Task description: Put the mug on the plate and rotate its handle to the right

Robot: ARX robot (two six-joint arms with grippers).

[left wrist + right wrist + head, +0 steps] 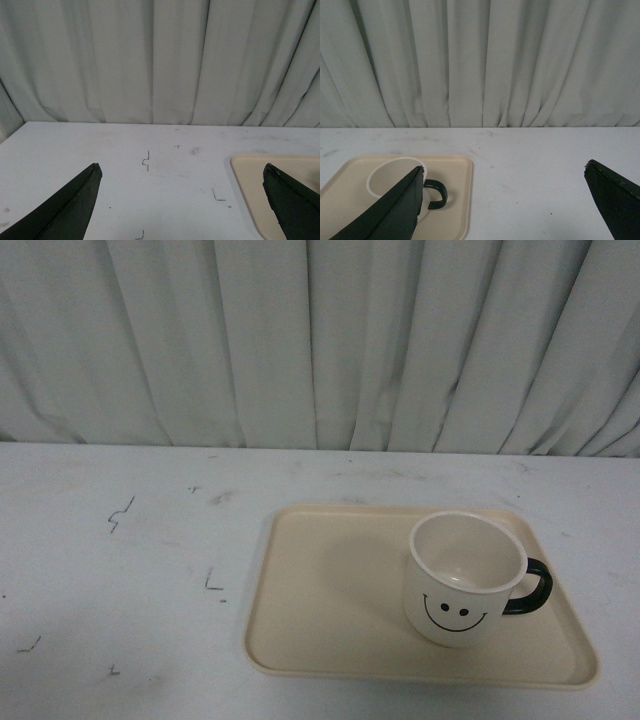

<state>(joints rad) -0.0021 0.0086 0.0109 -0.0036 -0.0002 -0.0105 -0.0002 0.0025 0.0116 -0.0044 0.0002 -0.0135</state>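
Cream-white mug [465, 580] stands upright on the beige plate [330, 590], handle [531, 586] pointing right. Likely rigid, light, glossy and slippery; grip across the rim. Left claw [182, 200] and right claw [505, 200] both gape wide, empty.

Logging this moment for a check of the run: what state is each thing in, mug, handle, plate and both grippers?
mug: upright on the plate, empty, smiley face toward the front camera.
handle: points to the right in the front view.
plate: flat on the table, holding only the mug.
left gripper: open, holding nothing, above the table.
right gripper: open, holding nothing, clear of the mug.
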